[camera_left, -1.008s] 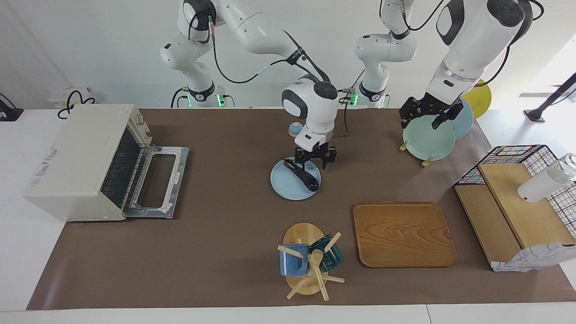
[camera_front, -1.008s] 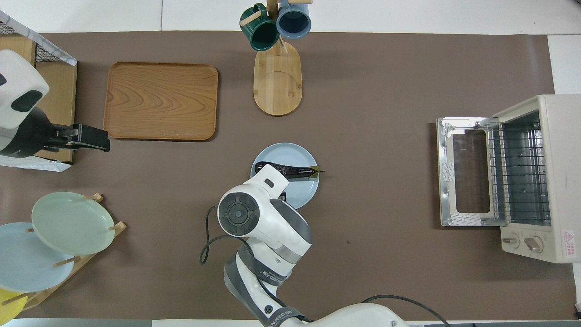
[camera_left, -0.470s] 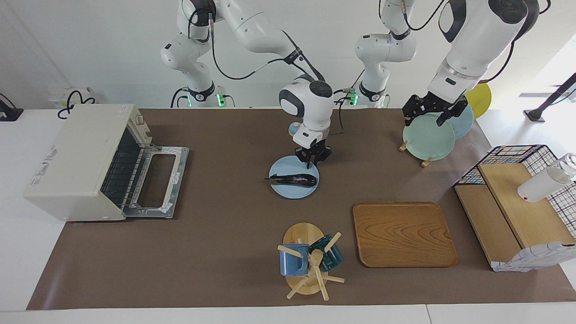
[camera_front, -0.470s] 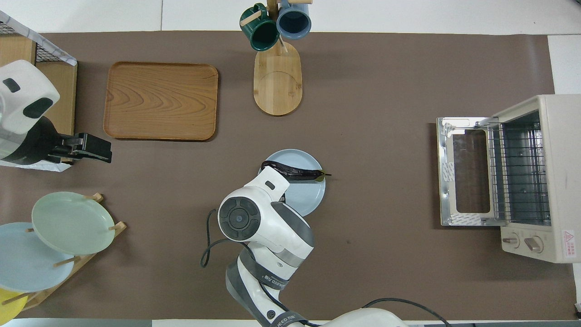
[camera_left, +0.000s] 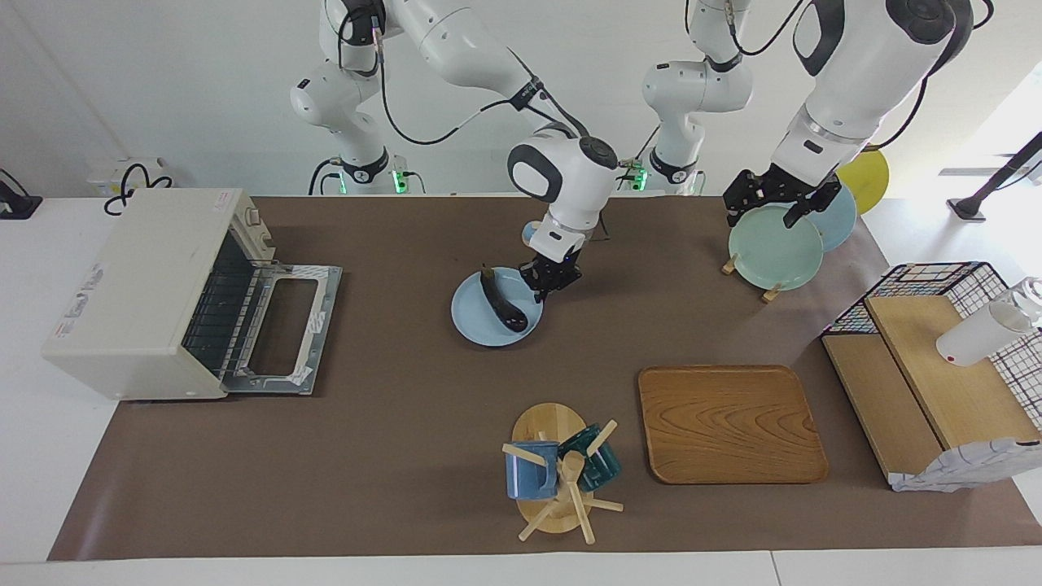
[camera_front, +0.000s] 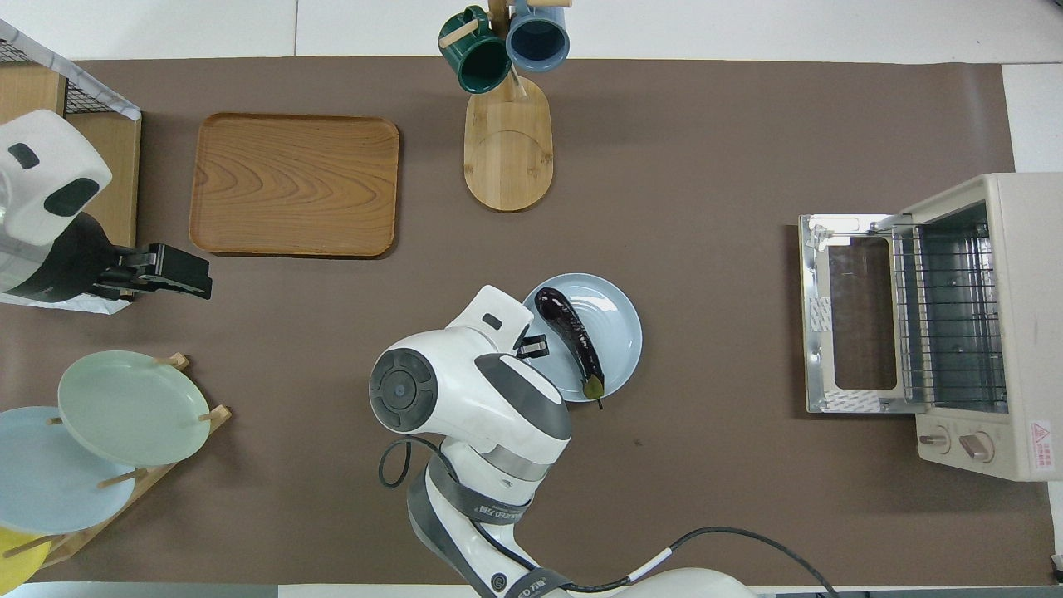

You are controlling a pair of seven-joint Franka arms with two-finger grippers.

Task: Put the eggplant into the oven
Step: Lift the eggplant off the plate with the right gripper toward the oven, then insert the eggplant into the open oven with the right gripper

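The dark purple eggplant (camera_left: 503,303) (camera_front: 571,340) lies on a light blue plate (camera_left: 476,321) (camera_front: 619,324) at the middle of the table, its stem pointing toward the robots. My right gripper (camera_left: 547,285) (camera_front: 531,345) is shut on that plate's rim, on the side toward the left arm's end. The cream oven (camera_left: 138,293) (camera_front: 996,324) stands at the right arm's end with its door (camera_left: 281,330) folded down flat and the wire rack showing. My left gripper (camera_left: 769,213) (camera_front: 187,278) hangs open high over the table between the wooden tray and the plate rack, holding nothing.
A plate rack (camera_left: 773,248) with green, blue and yellow plates sits near the left arm's base. A wooden tray (camera_left: 728,423) and a mug tree (camera_left: 558,472) with two mugs lie farther from the robots. A wire basket with wooden boards (camera_left: 936,358) fills the left arm's end.
The right gripper closed on the plate's rim and slid the plate toward the oven; plate and eggplant turned, so the stem now points at the robots. The left arm barely moved.
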